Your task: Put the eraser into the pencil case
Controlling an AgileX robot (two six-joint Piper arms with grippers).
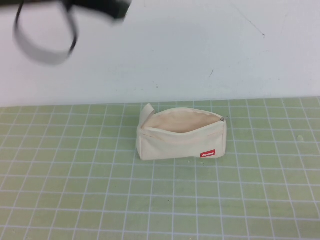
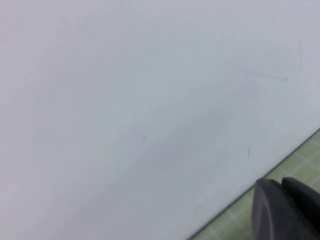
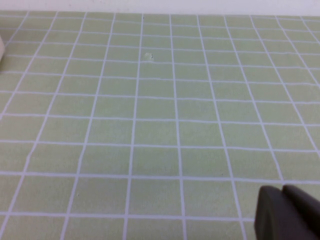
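Observation:
The pencil case [image 1: 181, 134], a cream-white pouch with a red label [image 1: 207, 154], stands on the green grid mat [image 1: 75, 190] near the middle, its zip open and its cloth tab at the left end. The eraser shows in no view. My left gripper [image 2: 281, 182] is raised high, facing the white wall, with its two fingers pressed together and nothing between them. In the high view only a blurred dark part of the left arm [image 1: 97, 7] shows at the top left. My right gripper [image 3: 282, 189] hangs over bare mat, fingers together and empty; it is outside the high view.
A white wall [image 1: 200, 50] rises behind the mat's far edge. A dark cable loop [image 1: 45, 42] hangs from the left arm at the top left. A small pale speck [image 3: 148, 56] lies on the mat in the right wrist view.

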